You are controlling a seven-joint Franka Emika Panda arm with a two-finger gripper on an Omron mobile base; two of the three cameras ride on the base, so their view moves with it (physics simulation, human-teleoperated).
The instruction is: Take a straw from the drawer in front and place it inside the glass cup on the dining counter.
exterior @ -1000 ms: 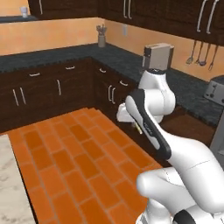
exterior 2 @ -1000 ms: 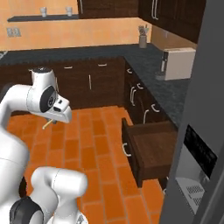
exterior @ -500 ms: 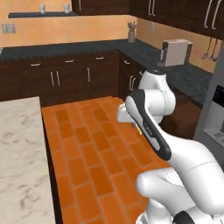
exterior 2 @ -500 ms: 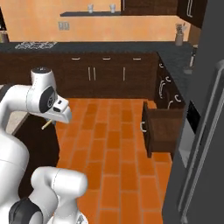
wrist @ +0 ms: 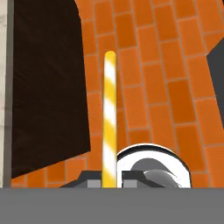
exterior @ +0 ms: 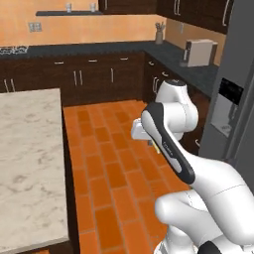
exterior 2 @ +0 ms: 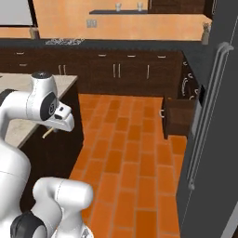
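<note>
On the left, the beige marbled table sits over its dark side panel. The tool is clenched on the yellow-and-white straw, held over the orange brick floor. Farther right, the drawer stands pulled out beside the grey fridge.

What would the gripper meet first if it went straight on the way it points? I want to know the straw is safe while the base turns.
Probably the tiled floor. The gripper, shut on the straw, points down at it, with the counter and its dark side off to one edge. Depth is unclear.
</note>
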